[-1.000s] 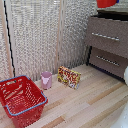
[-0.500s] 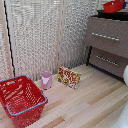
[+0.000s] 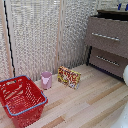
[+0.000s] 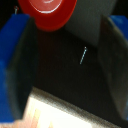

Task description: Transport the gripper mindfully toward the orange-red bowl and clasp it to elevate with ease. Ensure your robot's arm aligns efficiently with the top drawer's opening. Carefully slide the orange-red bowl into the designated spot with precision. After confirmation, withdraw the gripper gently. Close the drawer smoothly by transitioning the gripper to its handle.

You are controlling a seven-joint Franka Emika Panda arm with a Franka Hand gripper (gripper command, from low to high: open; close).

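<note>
Through the wrist view I logged the orange-red bowl (image 4: 49,12) just past the part-open, empty blue-tipped fingers (image 4: 17,65). Exterior view alone listed top drawer (image 3: 106,36), handle (image 3: 106,36), red basket (image 3: 21,99), pink cup (image 3: 46,79).

Bowl gone from the exterior view

In the exterior view the orange-red bowl (image 4: 47,12) had slid toward that view's right above the dresser (image 3: 107,35) and dropped out of sight. The blue tips of the gripper (image 3: 122,6) showed where it had been.
</note>
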